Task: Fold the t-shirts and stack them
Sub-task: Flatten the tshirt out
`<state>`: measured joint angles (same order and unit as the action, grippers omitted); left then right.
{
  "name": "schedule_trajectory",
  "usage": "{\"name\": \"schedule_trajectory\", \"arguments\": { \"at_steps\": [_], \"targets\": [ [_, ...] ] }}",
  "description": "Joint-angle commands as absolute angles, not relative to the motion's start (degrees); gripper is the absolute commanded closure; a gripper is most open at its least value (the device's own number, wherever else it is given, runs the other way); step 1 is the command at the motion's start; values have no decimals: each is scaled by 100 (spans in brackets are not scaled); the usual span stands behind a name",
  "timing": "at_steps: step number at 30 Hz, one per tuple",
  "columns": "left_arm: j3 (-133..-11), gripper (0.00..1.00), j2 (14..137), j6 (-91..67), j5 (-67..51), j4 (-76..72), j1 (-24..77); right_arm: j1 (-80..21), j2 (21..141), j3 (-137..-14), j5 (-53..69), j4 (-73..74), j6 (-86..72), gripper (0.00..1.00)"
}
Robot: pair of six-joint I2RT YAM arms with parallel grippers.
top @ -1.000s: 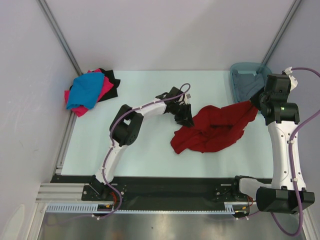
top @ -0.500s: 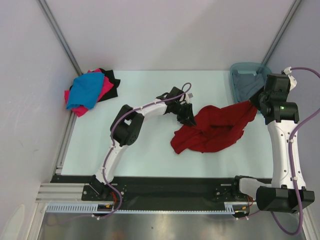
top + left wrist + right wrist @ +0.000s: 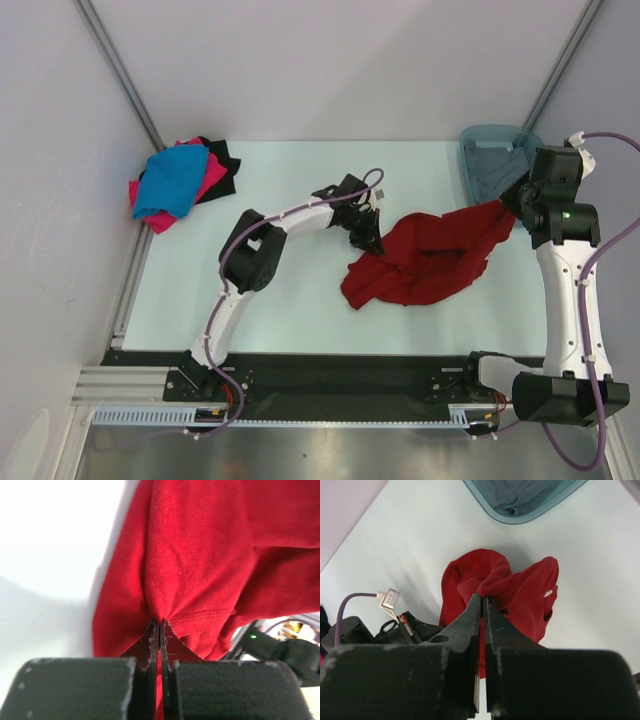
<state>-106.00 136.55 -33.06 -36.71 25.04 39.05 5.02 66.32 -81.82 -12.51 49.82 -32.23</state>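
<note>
Top external showed the left tool pinched together on the left edge of the dark red t-shirt, which lay crumpled mid-worktop, its right end clamped in the right tool. Such thin bites might slip once the arms pulled apart. A second earlier, the left tool's jaws stood apart.

Robotics laboratory test cell: a white left arm and a white right arm are sitting bolted to a black rail at the near edge of a pale bench, with purple cables trailing from their joints. Plain grey panels and aluminium struts are closing the bench in, and a dark red t-shirt is lying between the arms.
</note>
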Motion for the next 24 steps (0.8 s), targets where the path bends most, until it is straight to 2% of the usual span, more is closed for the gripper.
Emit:
{"name": "schedule_trajectory", "arguments": {
  "at_steps": [1,5,17,24],
  "targets": [
    [-10925,100,12729,-2551,-3122,3293,3894,519,6451,-8718,-1248,4965,-2998,100],
    [-10925,100,11913,-2093,-2427,3954,3841,519,6329,-9114,-1143,5106,-2866,100],
    [-10380,100,9133,-1819,-1486,5097,3850,519,5669,-9545,-300,5704,-2988,100],
    [-10266,100,7920,-2073,-687,5467,4315,484,5704,-9379,1553,6126,-2840,100]
  ]
}}
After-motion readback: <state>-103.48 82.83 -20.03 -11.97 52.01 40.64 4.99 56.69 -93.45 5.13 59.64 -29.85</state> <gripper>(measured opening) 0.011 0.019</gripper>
